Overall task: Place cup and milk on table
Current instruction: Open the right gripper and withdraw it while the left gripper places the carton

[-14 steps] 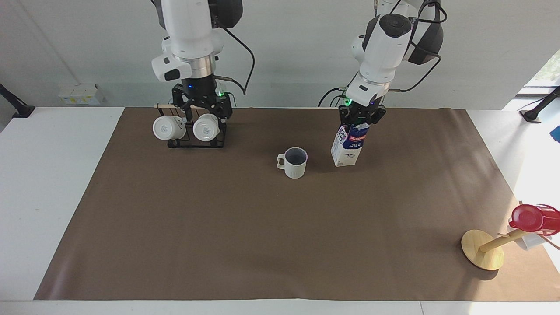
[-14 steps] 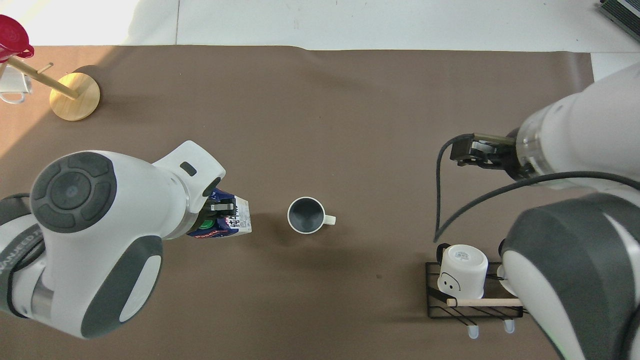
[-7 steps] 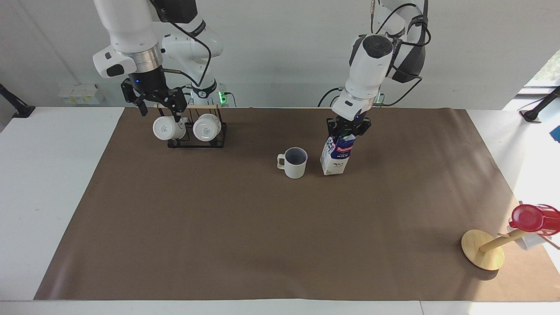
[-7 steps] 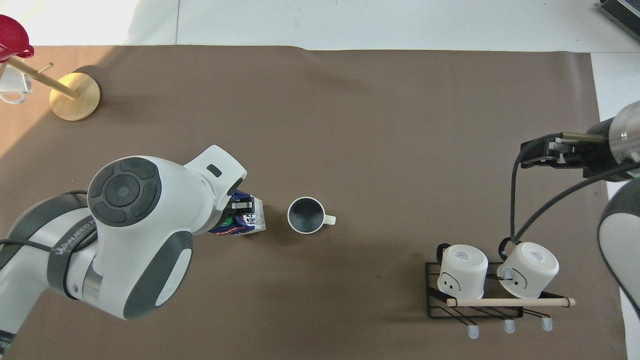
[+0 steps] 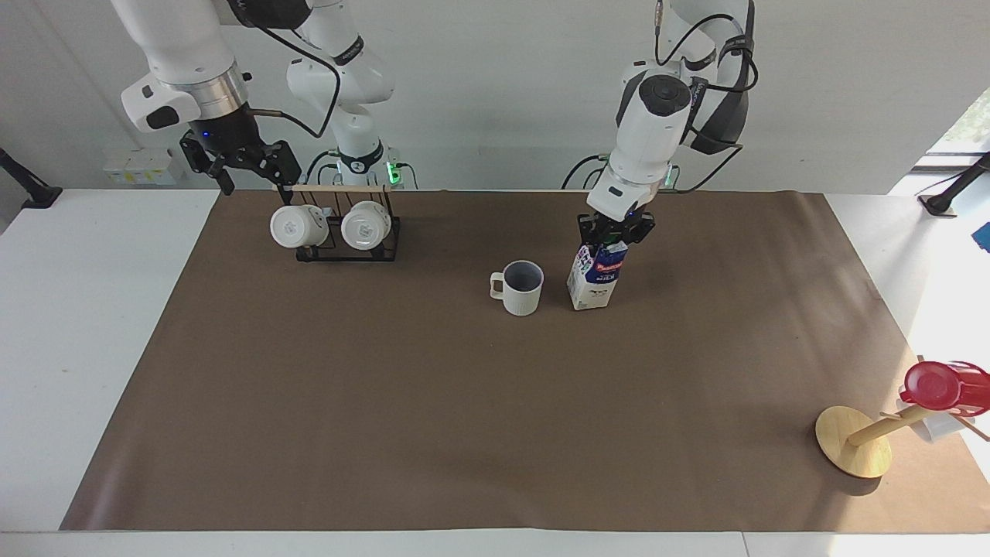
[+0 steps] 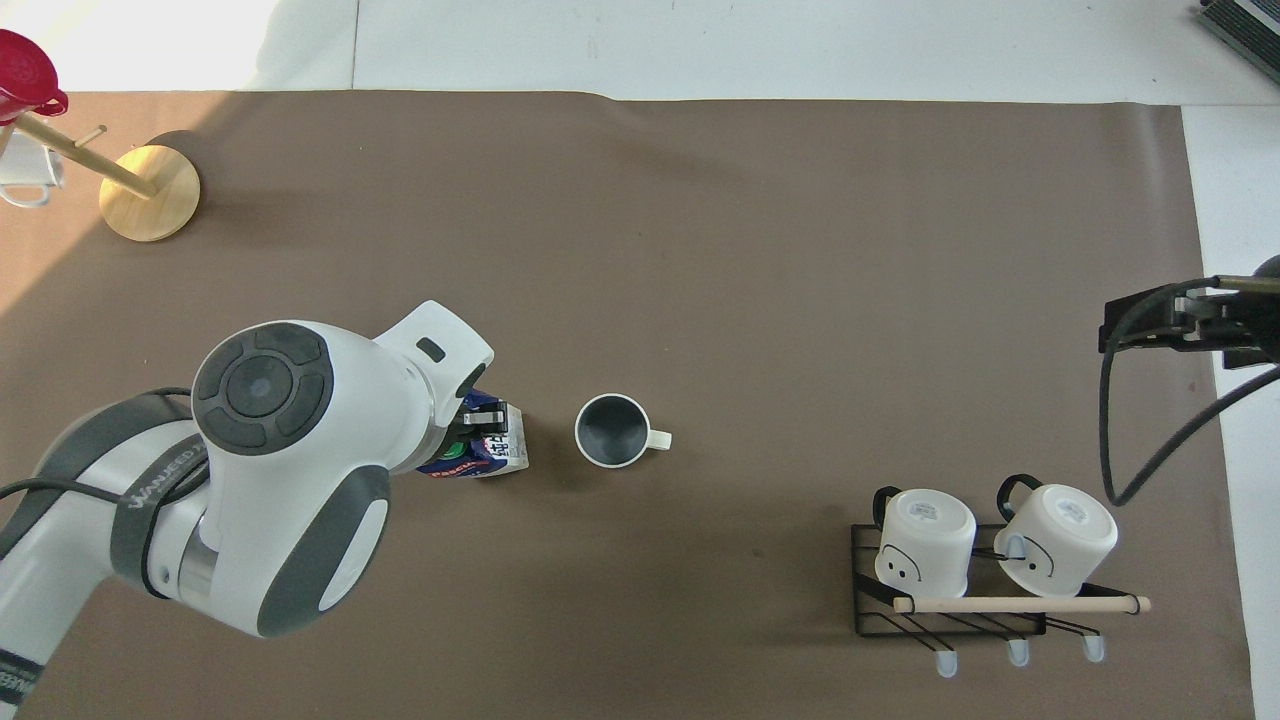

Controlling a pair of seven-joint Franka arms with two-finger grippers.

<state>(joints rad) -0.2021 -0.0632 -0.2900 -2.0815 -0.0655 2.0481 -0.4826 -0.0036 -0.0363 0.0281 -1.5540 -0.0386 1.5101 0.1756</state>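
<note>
Since the earlier frame your right gripper (image 5: 246, 164) has been retreating, fingers spread, while your left gripper (image 5: 613, 234) is pinching the blue-and-white milk carton (image 5: 594, 277) beneath it on the brown-sheeted table (image 5: 387, 402); beside it the cream mug (image 5: 519, 287) is standing; releasing comes next.

Pretty even, bright room light, everything's sharp. Blown-out sunlight glare at 3 o'clock in the facing view; soft shadows on the brown sheet (image 5: 479, 402).

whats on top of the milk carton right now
The left gripper sits on the top of the milk, clamped on its folded ridge. In the overhead view a bit of the green cap shows; the arm covers the rest of the top.
</note>
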